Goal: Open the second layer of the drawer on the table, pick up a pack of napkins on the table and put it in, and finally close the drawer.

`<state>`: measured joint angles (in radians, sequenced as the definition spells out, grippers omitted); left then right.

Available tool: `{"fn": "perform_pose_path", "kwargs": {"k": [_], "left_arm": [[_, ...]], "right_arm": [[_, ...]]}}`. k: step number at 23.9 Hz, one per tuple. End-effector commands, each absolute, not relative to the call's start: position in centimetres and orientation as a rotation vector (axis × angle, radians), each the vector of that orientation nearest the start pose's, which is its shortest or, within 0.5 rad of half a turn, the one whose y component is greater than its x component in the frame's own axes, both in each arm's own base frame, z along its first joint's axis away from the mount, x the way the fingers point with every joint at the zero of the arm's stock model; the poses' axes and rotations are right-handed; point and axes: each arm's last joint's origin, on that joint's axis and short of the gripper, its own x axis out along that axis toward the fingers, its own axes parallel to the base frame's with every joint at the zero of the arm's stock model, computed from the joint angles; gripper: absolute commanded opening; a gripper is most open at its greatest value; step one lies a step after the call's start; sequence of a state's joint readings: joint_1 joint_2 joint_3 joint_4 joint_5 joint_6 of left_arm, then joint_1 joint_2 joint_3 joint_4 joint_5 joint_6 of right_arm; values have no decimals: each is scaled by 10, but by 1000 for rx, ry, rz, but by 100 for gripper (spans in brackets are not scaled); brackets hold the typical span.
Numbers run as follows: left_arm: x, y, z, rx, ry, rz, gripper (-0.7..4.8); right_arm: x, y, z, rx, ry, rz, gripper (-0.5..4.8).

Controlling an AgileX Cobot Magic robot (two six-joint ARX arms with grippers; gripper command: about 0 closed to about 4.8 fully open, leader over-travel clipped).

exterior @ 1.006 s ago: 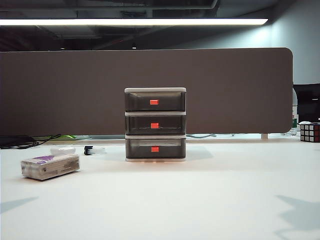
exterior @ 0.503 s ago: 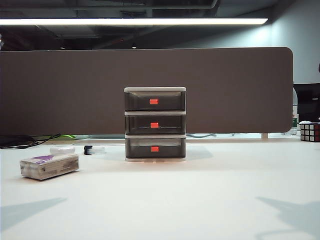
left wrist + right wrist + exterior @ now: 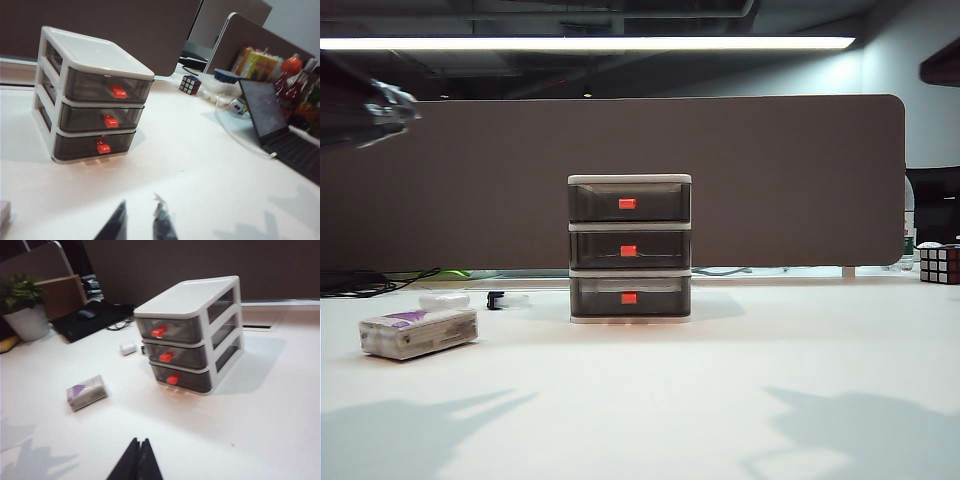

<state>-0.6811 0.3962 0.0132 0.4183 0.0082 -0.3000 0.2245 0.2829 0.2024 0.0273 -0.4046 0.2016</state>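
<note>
The little three-tier drawer unit [image 3: 629, 249] with the white frame and smoky grey translucent drawers stands mid-table, all tiers pushed in — the middle tier [image 3: 629, 249] with its red-orange tab included. The soft whitish-grey pack of napkins [image 3: 418, 331] with the purple patch lies on the broad white tabletop [image 3: 720, 400], well off to the unit's left. Left gripper [image 3: 140, 225] hangs above the table, fingertips slightly apart and empty; right gripper [image 3: 139, 460] too, fingers pressed together — holding nothing.

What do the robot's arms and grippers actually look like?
Little shows. The left gripper ends in two thin, dark, pointed fingers, and the right gripper has the same black tapering fingers. In the exterior view the left arm is only a dark, blurred, slightly shiny shape. No cables or markings are visible.
</note>
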Motion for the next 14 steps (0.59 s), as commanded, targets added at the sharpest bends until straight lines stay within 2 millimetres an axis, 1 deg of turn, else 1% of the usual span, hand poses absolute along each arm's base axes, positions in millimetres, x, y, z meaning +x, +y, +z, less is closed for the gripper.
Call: {"fn": "perform_pose_path", "kwargs": {"k": [1,2,3,5,6,7,8,9,10,14], "left_arm": [[109,-91,182,-182,79,-669,68],[117,-97,184,-160,91,-665,72],[123,-101,184,-148,93,-665,92],[131,-108,183,-115,96,-653,95],[137,-112,180,-88,105,-631,111],[141,-115,178,-71,117,-616,138],[151,-123,173,-54,146,-615,175],[156,-128,170,-50,160,-623,184],[165,-135,164,-42,182,-626,184],[177,-146,155,-30,213,-624,183]], "right_arm": [[121,41,231,181,97,627,-5],[131,43,236,182,116,627,-5],[137,45,239,181,128,629,-5],[148,48,244,181,137,637,-5],[153,50,246,182,142,648,-5],[158,52,247,182,146,656,-5],[169,56,250,183,159,670,-5],[174,57,251,184,170,669,-5],[184,60,252,186,196,667,-5],[200,65,252,191,225,706,-5]]}}
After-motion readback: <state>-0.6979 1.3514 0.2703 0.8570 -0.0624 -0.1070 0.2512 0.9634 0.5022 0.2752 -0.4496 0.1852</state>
